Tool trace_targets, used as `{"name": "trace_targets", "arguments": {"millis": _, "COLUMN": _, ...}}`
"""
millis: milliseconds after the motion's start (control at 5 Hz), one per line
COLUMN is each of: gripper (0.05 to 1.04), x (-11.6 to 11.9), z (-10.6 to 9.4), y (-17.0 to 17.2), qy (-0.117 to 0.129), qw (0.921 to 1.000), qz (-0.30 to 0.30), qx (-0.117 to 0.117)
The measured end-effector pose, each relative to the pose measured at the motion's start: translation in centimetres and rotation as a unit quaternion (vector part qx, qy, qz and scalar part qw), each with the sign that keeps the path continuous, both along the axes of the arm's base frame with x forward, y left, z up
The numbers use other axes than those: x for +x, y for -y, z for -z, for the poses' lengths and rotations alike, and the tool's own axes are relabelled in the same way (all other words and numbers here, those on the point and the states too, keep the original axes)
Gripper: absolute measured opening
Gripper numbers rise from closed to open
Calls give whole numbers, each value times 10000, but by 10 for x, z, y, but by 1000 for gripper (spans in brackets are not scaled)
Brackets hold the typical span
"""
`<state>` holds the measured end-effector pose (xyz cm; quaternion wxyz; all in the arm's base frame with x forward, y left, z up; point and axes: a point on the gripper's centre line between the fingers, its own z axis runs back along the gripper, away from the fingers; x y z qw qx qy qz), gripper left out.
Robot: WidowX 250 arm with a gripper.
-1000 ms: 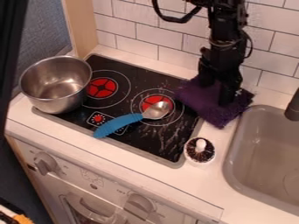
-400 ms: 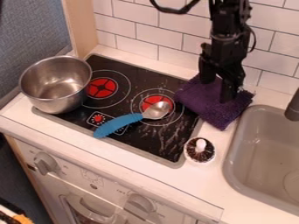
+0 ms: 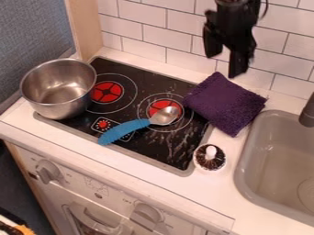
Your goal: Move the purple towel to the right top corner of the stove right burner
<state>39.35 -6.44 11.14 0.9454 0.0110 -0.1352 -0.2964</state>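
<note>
There's your counter [image 3: 227, 193] carrying the stove [image 3: 153, 149], the steel pot [image 3: 52, 109] upright at its left edge, your purple towel [image 3: 224, 103] lying over the far right corner and onto the counter, your gripper [image 3: 224, 65] just above, fingers apart, and the blue-handled spoon [image 3: 130, 131] across the right burner [image 3: 158, 106].

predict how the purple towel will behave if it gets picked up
The purple towel will probably sag and drape from wherever it's pinched, since it looks like soft fabric. Its nubby, terry-like surface suggests decent grip rather than slipping. Lying flat, it seems unlikely to roll or tip.
</note>
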Motion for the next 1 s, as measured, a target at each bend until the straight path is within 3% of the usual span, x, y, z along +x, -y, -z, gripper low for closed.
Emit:
{"name": "trace_targets", "arguments": {"millis": 200, "gripper": 999, "x": -12, "z": -26, "y": -7, "qy": 164, "qw": 9997, "qz": -145, "qx": 64}}
{"name": "trace_targets", "arguments": {"millis": 1000, "gripper": 999, "x": -13, "z": -29, "y": -6, "qy": 185, "qw": 9997, "qz": -162, "qx": 48}}
